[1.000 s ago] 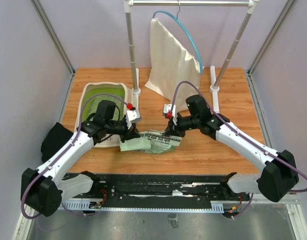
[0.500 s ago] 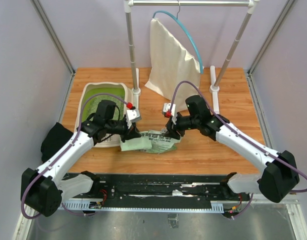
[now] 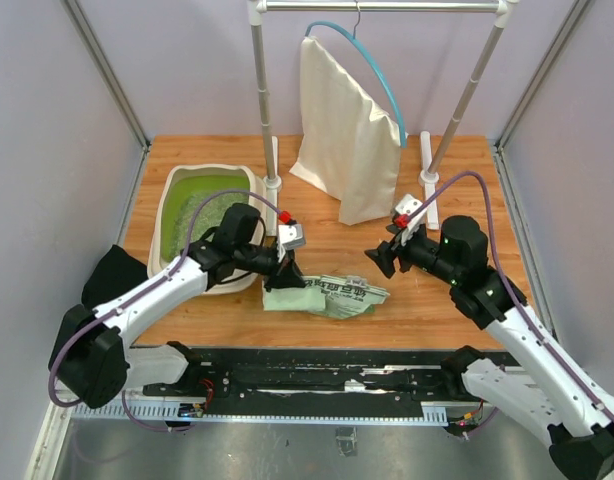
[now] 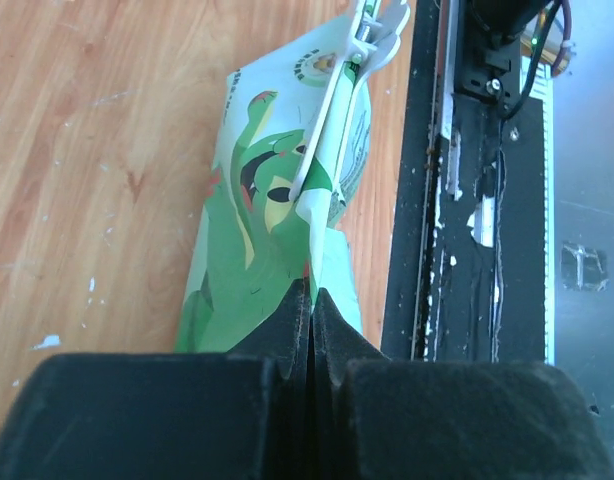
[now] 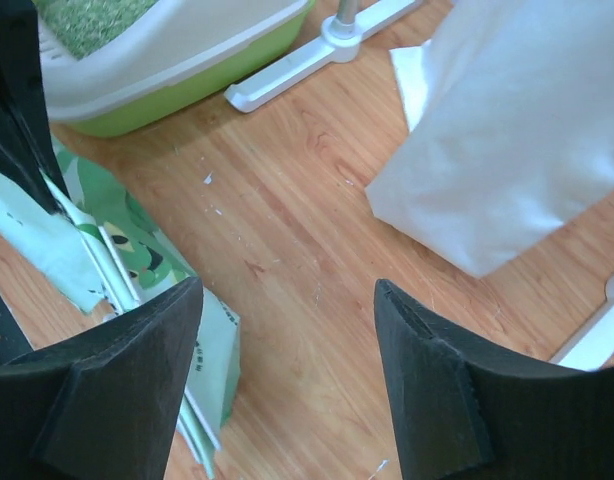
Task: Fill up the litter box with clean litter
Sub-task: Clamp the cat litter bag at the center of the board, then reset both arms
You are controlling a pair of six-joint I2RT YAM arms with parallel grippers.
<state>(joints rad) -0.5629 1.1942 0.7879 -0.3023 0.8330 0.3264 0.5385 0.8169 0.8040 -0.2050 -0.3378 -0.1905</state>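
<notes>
The litter box (image 3: pixel 211 170), a beige rounded plastic tray with lime-green inside, sits just left of the left gripper (image 3: pixel 287 277), pale green-grey litter granules (image 3: pixel 195 212) in it. That gripper's pinched tight on a flat green printed bag (image 3: pixel 337 297); right gripper (image 3: pixel 379 258) hangs wide apart, empty

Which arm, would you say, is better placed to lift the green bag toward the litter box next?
Probably left: the left hand is shut on the green bag beside the litter box, while the right hand is open, empty and clear of the bag.
</notes>
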